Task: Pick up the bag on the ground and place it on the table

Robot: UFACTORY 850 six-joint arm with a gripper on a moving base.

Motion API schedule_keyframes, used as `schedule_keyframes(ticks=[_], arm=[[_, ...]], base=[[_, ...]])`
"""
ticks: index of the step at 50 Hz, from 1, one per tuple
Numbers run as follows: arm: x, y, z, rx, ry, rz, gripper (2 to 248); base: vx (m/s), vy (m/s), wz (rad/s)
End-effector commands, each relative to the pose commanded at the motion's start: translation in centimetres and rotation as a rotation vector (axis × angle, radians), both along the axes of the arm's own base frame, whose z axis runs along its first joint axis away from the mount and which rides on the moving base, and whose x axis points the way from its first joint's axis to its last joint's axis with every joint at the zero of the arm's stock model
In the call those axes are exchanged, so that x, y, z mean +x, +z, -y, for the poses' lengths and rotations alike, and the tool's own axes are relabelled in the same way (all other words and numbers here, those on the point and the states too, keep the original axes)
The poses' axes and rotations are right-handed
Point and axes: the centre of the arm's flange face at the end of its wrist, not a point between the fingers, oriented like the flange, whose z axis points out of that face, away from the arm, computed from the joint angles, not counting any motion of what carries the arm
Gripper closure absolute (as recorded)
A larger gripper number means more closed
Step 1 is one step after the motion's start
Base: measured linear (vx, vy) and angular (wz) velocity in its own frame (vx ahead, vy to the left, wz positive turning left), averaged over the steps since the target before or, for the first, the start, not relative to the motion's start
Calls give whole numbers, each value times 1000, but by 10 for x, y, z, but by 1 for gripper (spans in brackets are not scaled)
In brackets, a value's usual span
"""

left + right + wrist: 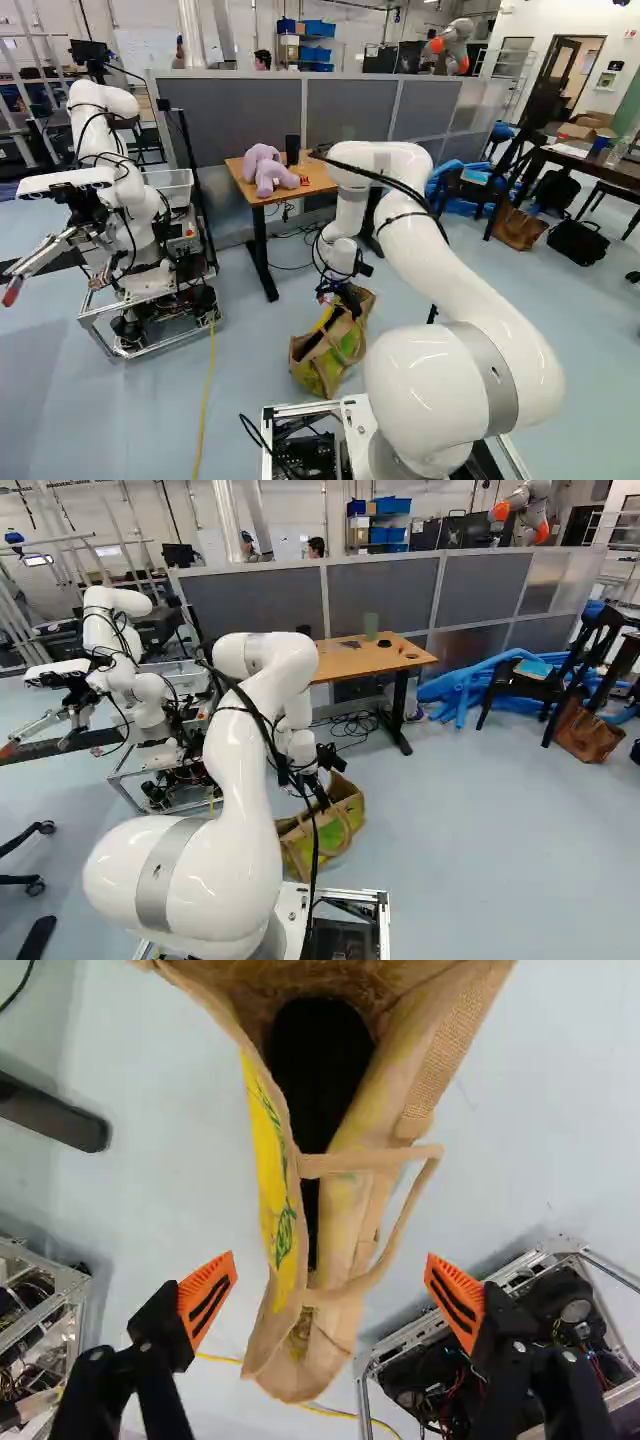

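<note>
Your gripper (313, 793) has its orange-padded fingers (208, 1300) spread wide. Between and ahead of them, the tan-and-yellow bag (268, 1160) stands open on the floor (150, 1200) — one handle (409, 1210) looping just ahead, a black object (318, 1070) inside.

On my feeds the tan, yellow-and-green bag (268, 1160) sits open on the floor (480, 810), a black object (315, 1070) inside; beyond it stands the level, dark-legged wooden tabletop (345, 667).
</note>
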Motion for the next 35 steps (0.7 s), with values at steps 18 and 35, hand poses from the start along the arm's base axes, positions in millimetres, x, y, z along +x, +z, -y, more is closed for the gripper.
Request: schedule_keyframes(ticks=[18,35], arm=[[2,-28,0,0,0,-12,3],[4,-54,0,0,0,-20,3]], base=[[0,0,0],[0,0,0]])
